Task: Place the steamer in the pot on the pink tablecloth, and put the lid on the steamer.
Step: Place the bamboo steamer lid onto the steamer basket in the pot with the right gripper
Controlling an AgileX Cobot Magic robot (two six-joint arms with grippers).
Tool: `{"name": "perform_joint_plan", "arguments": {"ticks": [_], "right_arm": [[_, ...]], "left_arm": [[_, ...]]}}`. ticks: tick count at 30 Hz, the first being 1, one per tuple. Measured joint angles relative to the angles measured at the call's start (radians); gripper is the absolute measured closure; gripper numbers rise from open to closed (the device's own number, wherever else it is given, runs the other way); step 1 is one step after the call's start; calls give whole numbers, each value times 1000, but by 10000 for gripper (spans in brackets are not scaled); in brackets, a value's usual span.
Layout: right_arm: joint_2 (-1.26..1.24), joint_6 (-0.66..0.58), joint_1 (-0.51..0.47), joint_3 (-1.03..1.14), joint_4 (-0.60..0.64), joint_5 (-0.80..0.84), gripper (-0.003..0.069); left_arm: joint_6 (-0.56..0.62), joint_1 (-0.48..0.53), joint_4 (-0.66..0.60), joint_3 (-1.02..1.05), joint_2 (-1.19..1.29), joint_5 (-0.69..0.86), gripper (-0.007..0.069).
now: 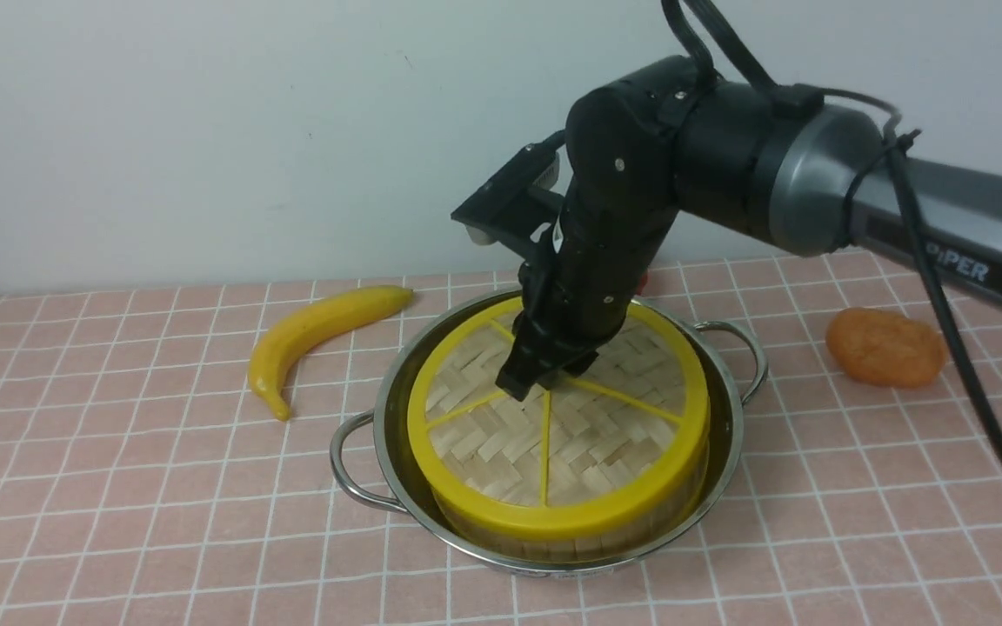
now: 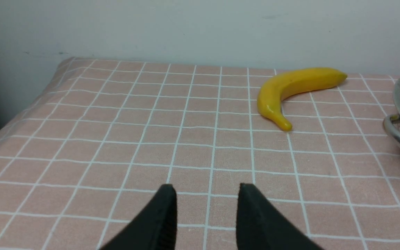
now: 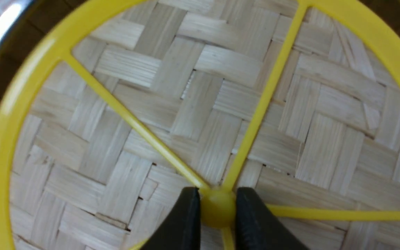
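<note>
The left gripper's [image 2: 205,190] black fingers [image 2: 167,215] hang slightly parted and empty over the pink tablecloth [image 2: 116,139] with its thin white grid. Beyond them a curved yellow banana [image 1: 318,335] lies near the wide, shiny stainless-steel pot [image 1: 731,417]. The round bamboo steamer [image 1: 544,543] sits inside the pot, and the flat woven-bamboo lid [image 1: 571,443] with a thick yellow rim rests on top of it. The right gripper [image 3: 217,196] stands over the lid's centre, its fingers [image 3: 182,222] pinched against both sides of the small yellow knob [image 3: 218,210]. Further right, a lumpy orange object [image 1: 884,348] lies apart from the pot.
</note>
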Motion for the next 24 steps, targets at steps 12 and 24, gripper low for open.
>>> {"name": "perform_joint_plan", "arguments": {"ticks": [12,24], "right_arm": [[0,-4,0,-1,-15,-12,518],[-13,-10,0,2,-10,-13,518]], "left_arm": [[0,0,0,0,0,0,382],[0,0,0,0,0,0,382]]}}
